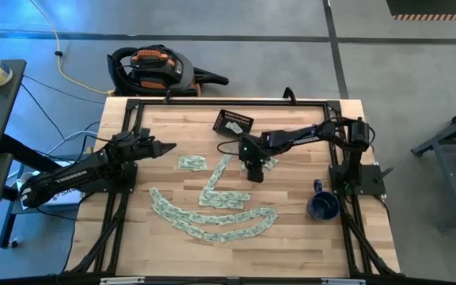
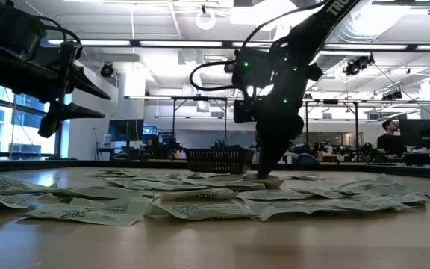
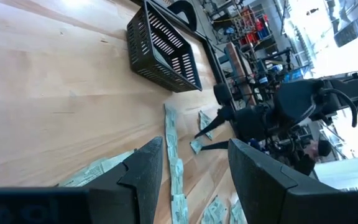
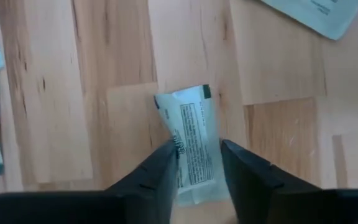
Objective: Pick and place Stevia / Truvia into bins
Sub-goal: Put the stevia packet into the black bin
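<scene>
We locate the target sachet (image 4: 193, 140) on the bare wood at table centre, directly under the right gripper (image 4: 197, 163). In the right wrist view its long axis runs straight ahead from the wrist, and the two fingers (image 4: 160, 171) straddle it across its short width. Both fingers touch or nearly touch its edges, and one corner is creased upward. We judge the gripper to be clenching on the sachet, with the lift not yet made.

The sachet is white with pale green trim and a block of fine print; it is thin, light paper and will likely buckle under the squeeze.

In the high view the basket (image 1: 233, 123) lies at about 11 o'clock from the right gripper (image 1: 255, 171), near the far edge and tilted. The coming move turns on that short carry. The right arm is the nearer arm.

The remaining sachets (image 1: 212, 218) form a curved band at 6 to 7 o'clock from the gripper. The mug (image 1: 322, 206) stands at 4 o'clock.

The left gripper (image 1: 165, 147) waits at 9 o'clock, raised, fingers spread and empty.
</scene>
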